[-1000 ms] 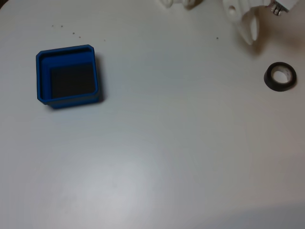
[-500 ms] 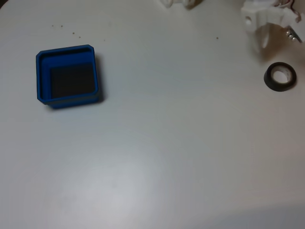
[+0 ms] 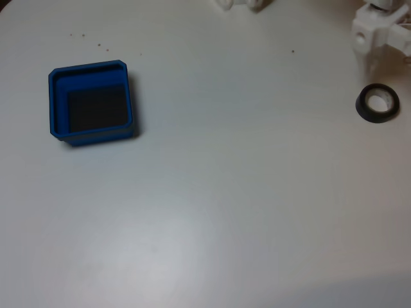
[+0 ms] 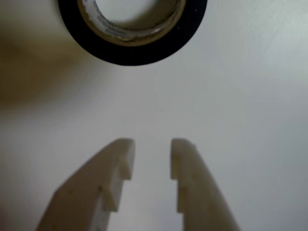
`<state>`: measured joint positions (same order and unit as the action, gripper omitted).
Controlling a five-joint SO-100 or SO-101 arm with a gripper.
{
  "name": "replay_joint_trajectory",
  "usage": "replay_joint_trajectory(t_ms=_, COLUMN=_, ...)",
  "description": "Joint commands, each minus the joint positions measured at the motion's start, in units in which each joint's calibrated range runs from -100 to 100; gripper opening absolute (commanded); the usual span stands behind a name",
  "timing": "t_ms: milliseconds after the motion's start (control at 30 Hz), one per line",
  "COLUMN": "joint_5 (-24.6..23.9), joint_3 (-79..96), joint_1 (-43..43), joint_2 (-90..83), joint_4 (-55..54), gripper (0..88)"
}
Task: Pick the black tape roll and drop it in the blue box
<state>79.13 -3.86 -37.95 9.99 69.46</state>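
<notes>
The black tape roll (image 3: 377, 104) lies flat near the right edge of the white table in the fixed view, its pale core facing up. The blue box (image 3: 52, 102) with its dark floor sits far off at the left, holding nothing. The white arm (image 3: 372, 35) reaches in at the top right corner, just above the roll. In the wrist view my gripper (image 4: 152, 144) is open by a narrow gap with nothing between its fingers. The tape roll (image 4: 134, 54) lies ahead of the fingertips at the top edge, apart from them and partly cut off.
White parts of the arm's base (image 3: 241, 4) poke in at the top edge of the fixed view. A few tiny dark specks (image 3: 99, 45) dot the table above the box. Bare white tabletop stretches between box and roll.
The arm has swung to the right along the top edge and now sits straight above the tape roll. The roll and the box have stayed put.
</notes>
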Motion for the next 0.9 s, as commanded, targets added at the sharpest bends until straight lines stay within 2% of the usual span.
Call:
replay_joint_trajectory(t_ms=0, joint_5=-0.5, joint_3=-10.2, joint_1=-0.1, joint_2=3.9, joint_4=1.3, gripper=1.3)
replay_joint_trajectory(t_ms=67, joint_5=-1.4, joint_3=-12.4, joint_1=0.0, joint_2=6.1, joint_4=1.3, gripper=1.3)
replay_joint_trajectory(t_ms=200, joint_5=-7.8, joint_3=-13.4, joint_1=0.3, joint_2=7.1, joint_4=0.6, gripper=1.3)
replay_joint_trajectory(t_ms=300, joint_5=-10.8, joint_3=-13.4, joint_1=0.3, joint_2=7.1, joint_4=0.6, gripper=1.3)
replay_joint_trajectory(t_ms=867, joint_5=-10.6, joint_3=-12.8, joint_1=6.3, joint_2=12.3, joint_4=0.8, gripper=1.3)
